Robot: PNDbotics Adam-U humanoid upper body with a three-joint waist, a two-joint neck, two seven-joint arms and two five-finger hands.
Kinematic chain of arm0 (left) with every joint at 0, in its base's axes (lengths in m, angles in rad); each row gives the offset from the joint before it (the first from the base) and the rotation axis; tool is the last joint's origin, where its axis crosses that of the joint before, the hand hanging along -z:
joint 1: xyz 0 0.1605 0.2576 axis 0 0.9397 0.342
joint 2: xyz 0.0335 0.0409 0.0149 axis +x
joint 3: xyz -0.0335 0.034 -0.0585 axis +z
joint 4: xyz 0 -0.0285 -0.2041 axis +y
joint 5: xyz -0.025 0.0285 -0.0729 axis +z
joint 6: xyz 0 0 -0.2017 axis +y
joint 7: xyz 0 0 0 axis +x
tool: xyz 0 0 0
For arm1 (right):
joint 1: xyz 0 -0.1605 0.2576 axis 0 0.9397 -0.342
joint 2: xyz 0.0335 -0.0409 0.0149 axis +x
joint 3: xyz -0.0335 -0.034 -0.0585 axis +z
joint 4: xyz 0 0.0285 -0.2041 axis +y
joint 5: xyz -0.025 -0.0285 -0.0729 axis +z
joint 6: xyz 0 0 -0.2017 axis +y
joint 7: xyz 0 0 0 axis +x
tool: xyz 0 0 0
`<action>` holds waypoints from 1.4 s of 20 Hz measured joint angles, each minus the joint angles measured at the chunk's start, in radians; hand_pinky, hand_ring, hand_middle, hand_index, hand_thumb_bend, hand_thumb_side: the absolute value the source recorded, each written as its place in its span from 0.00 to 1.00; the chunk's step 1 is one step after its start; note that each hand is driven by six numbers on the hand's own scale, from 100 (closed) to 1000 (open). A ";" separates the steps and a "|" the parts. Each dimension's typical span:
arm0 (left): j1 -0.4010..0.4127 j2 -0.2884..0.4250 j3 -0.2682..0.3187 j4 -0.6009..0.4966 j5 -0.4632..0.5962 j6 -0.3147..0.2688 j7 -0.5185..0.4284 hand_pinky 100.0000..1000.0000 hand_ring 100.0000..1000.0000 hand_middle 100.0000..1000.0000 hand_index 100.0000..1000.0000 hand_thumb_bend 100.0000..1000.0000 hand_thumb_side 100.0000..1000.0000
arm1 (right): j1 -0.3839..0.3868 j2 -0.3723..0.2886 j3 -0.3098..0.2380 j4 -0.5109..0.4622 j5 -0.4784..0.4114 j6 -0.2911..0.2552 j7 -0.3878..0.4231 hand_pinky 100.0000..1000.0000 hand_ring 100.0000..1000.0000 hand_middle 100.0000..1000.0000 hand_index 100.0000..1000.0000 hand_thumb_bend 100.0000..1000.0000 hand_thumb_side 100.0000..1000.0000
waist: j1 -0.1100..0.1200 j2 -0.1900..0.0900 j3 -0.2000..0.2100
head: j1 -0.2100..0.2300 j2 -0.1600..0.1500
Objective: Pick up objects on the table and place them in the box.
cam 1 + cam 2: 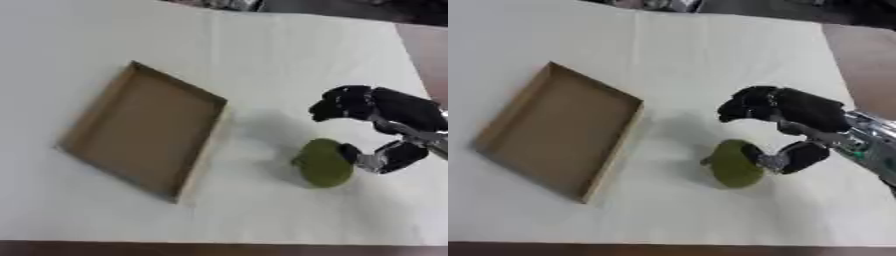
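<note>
A round olive-green object (pixel 324 164), like a fruit, lies on the white table right of centre. My right hand (pixel 395 111) comes in from the right edge and hovers over it. Its fingers (pixel 337 104) bend downward above and behind the green object, with a gap between them and it. The thumb (pixel 392 155) hovers above the object's right side. The hand is spread wide and is not closed round the object. A shallow cardboard box (pixel 179 86) lies at the left, turned askew, with nothing inside. My left hand shows in no view.
The white table cover (pixel 262 55) stretches between box and fruit. The table's right edge (pixel 411 50) runs along the upper right, and its front edge (pixel 219 246) crosses the bottom.
</note>
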 measured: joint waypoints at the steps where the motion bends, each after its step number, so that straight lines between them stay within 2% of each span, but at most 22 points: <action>1: 0.000 0.000 0.000 0.000 0.000 0.000 0.000 0.67 0.70 0.65 0.80 0.00 0.58 | 0.000 0.003 0.002 0.005 0.006 -0.005 -0.001 0.85 0.69 0.80 0.87 0.00 0.85 | 0.000 0.001 0.000 | -0.001 0.000; 5: 0.000 0.000 0.000 0.000 0.001 0.000 -0.002 0.67 0.70 0.65 0.80 0.00 0.58 | 0.000 0.011 0.005 0.025 0.027 -0.021 0.001 0.85 0.69 0.80 0.87 0.00 0.81 | 0.000 0.004 0.001 | -0.006 0.000; 11: -0.001 0.000 0.000 0.000 0.002 -0.001 -0.005 0.67 0.70 0.65 0.80 0.00 0.58 | -0.004 0.021 0.014 0.057 0.054 -0.048 0.031 0.85 0.66 0.77 0.86 0.00 0.62 | -0.001 0.007 0.006 | -0.006 0.000; 18: -0.002 0.000 0.000 0.000 0.005 -0.002 -0.006 0.67 0.70 0.65 0.80 0.00 0.58 | -0.006 0.029 0.014 0.079 0.060 -0.070 0.057 0.84 0.66 0.77 0.86 0.00 0.51 | -0.002 0.007 0.006 | -0.008 -0.001; 20: -0.002 0.000 0.000 0.000 0.005 -0.002 -0.006 0.67 0.70 0.65 0.80 0.00 0.58 | -0.009 0.029 0.014 0.081 0.063 -0.075 0.062 0.85 0.67 0.77 0.87 0.00 0.46 | -0.002 0.007 0.006 | -0.009 -0.001; 22: -0.002 0.000 0.000 0.000 0.005 -0.002 -0.006 0.67 0.70 0.65 0.80 0.00 0.58 | -0.009 0.029 0.015 0.086 0.067 -0.079 0.068 0.85 0.67 0.77 0.87 0.00 0.45 | -0.003 0.007 0.006 | -0.009 -0.002; 28: -0.004 0.000 0.000 0.000 0.005 -0.002 -0.007 0.67 0.70 0.65 0.80 0.00 0.58 | -0.011 0.029 0.017 0.092 0.068 -0.091 0.087 0.86 0.67 0.78 0.89 0.00 0.54 | -0.007 0.007 0.006 | -0.009 -0.002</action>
